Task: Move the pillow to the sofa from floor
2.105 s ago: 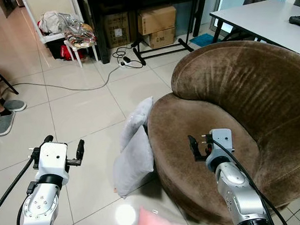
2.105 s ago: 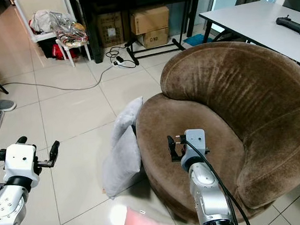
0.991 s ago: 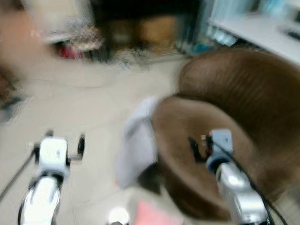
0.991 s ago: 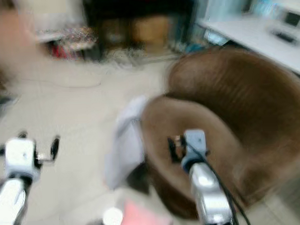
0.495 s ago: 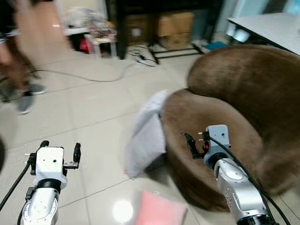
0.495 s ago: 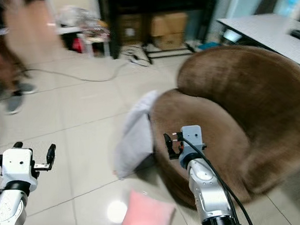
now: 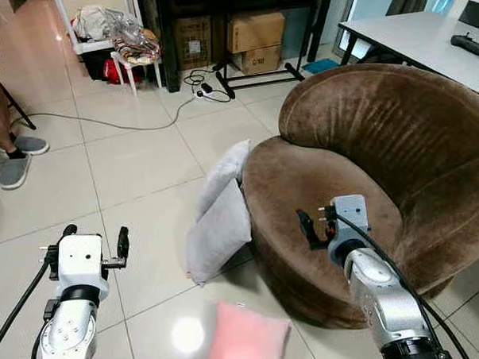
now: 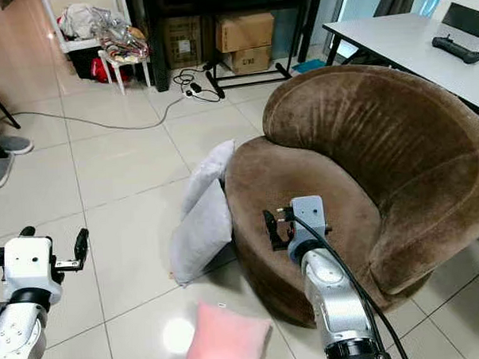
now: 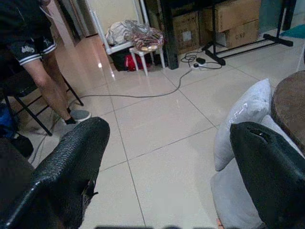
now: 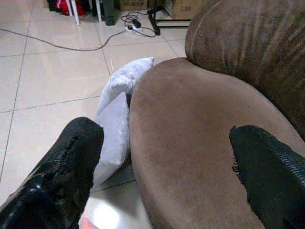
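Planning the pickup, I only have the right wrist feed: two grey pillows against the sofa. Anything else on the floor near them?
Observer: Yes, a pink pillow lies flat on the tiles just in front of the robot, nearer than the grey pillows.
Operator: Where's the left gripper?
Observer: The left gripper hangs open over bare tile to the left of the grey pillows, touching nothing.
Operator: Anyone around?
Observer: A person's legs and grey slippers are at the far left, beside a cable running across the floor.
Operator: Right gripper?
Observer: The right gripper is open above the sofa seat's front edge.
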{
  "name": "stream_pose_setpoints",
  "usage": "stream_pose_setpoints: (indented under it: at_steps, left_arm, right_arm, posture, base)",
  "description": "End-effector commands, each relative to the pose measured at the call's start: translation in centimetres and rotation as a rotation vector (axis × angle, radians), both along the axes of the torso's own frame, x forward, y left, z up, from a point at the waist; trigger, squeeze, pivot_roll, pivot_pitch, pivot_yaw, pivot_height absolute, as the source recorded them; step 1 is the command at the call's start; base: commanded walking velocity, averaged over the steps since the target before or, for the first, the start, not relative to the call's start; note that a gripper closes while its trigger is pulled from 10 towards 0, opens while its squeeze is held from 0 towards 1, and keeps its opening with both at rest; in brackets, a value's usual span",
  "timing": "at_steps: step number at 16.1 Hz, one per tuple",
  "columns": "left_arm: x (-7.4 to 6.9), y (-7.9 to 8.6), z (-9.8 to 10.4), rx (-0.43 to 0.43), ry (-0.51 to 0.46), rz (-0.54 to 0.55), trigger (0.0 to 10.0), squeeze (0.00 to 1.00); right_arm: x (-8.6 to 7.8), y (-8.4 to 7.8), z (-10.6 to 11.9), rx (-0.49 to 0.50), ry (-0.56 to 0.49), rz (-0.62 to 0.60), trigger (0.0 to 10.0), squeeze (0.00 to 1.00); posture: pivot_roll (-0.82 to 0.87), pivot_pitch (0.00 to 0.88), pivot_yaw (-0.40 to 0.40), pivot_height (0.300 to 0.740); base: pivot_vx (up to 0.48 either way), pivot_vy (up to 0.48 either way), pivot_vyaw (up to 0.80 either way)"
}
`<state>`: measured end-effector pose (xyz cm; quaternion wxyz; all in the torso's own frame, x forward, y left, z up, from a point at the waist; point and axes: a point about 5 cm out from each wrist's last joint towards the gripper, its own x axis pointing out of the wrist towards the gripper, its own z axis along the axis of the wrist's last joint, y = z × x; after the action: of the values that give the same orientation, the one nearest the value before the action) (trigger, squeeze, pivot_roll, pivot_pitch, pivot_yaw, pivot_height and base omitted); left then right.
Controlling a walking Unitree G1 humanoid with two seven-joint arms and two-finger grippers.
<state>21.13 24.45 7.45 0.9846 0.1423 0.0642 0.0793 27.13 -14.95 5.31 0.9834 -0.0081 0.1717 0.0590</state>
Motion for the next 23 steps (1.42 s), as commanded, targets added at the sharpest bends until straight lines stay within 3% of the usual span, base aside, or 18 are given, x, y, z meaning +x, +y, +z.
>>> stream_pose_setpoints:
  at_steps: [1, 12, 16, 23]
  left_arm:
    - [0.03, -0.28, 0.18, 0.015, -0.011, -0.008, 10.0, 0.0]
    - [-0.1, -0.34, 0.34, 0.03, -0.021, -0.008, 10.0, 0.0]
    - [-0.24, -0.28, 0.1, -0.011, -0.009, 0.002, 10.0, 0.0]
    - [-0.46, -0.34, -0.05, -0.015, -0.006, -0.002, 10.0, 0.0]
  right_arm:
    - [0.09, -0.14, 0.19, -0.009, 0.001, 0.005, 10.0, 0.0]
    - [-0.02, 0.06, 0.18, -0.005, 0.008, 0.007, 10.0, 0.0]
    - [-0.06, 0.08, 0.19, -0.006, 0.008, 0.01, 10.0, 0.0]
    - [-0.1, 0.11, 0.2, -0.008, 0.009, 0.018, 10.0, 0.0]
  posture:
    - [0.1, 0.0, -0.073, 0.74]
    - [0.1, 0.0, -0.076, 0.74]
    - [0.1, 0.0, -0.081, 0.74]
    - [0.1, 0.0, -0.09, 0.74]
  base:
    - [0.0, 0.0, 0.0]
    - [0.0, -0.418, 0.0]
    - [0.0, 0.0, 0.0]
    - [0.0, 0.35, 0.0]
